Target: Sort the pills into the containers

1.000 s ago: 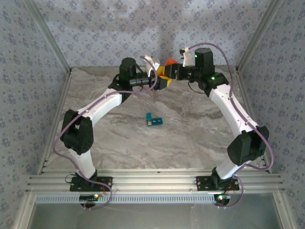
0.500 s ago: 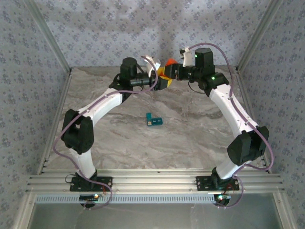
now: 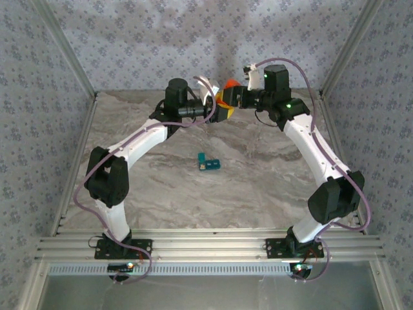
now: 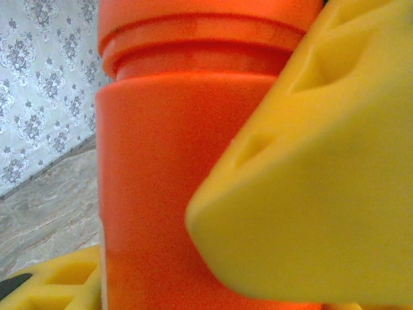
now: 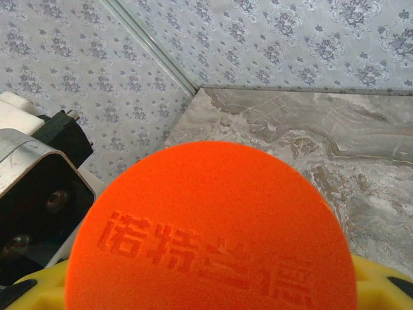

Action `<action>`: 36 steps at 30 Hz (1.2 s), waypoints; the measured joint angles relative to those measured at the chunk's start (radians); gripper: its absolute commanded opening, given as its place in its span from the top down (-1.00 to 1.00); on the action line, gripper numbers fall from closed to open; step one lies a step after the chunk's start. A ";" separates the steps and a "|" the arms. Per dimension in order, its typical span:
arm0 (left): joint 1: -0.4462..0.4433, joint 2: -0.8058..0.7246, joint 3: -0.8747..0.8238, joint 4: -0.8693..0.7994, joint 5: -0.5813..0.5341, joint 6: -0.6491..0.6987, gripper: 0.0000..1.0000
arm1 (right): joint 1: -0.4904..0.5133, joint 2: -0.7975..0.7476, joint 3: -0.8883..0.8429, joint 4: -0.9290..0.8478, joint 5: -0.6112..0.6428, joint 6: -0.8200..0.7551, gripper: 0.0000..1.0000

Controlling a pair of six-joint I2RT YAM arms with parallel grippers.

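Both on the orange bottle (image 4: 161,194)
My right jaws clamp its cap (image 5: 213,226); my left jaws straddle the body, can't tell if tight. The teal pill box (image 3: 208,163) sits mid counter (image 3: 258,187), well apart.

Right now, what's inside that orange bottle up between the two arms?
Nothing inside shows. The orange bottle has solid-coloured walls you can't see through, and its lid is on, so whatever it holds is hidden.

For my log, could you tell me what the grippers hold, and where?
The orange cylindrical plastic bottle: right gripper clamps its round cap; left gripper flanks its body, grip unclear.
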 measured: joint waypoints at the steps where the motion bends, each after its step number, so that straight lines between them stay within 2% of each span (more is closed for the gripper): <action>1: 0.000 0.000 0.000 0.003 -0.001 -0.003 0.34 | 0.000 0.000 0.000 0.001 0.000 0.000 0.43; 4: 0.000 0.000 0.000 0.008 -0.001 -0.007 0.63 | 0.000 -0.003 0.000 0.002 0.001 0.000 0.21; 8: 0.000 0.000 -0.001 0.021 -0.005 -0.011 0.98 | -0.001 -0.007 0.000 0.002 0.004 0.003 -0.28; 12: 0.002 -0.001 -0.017 0.045 -0.032 -0.015 1.00 | -0.016 -0.023 0.000 0.001 -0.005 0.032 -0.54; 20: 0.025 -0.003 -0.056 0.084 -0.075 -0.021 1.00 | -0.073 -0.124 -0.015 0.002 -0.054 0.065 -0.71; 27: 0.042 -0.017 -0.094 0.145 -0.092 -0.022 1.00 | -0.144 -0.228 -0.054 0.001 -0.087 0.103 -0.71; 32: 0.044 -0.017 -0.095 0.193 -0.091 -0.023 1.00 | -0.207 -0.206 -0.032 -0.005 -0.087 0.150 -0.70; 36: 0.044 -0.017 -0.095 0.227 -0.080 -0.056 1.00 | -0.216 -0.111 0.064 -0.024 -0.091 0.186 -0.69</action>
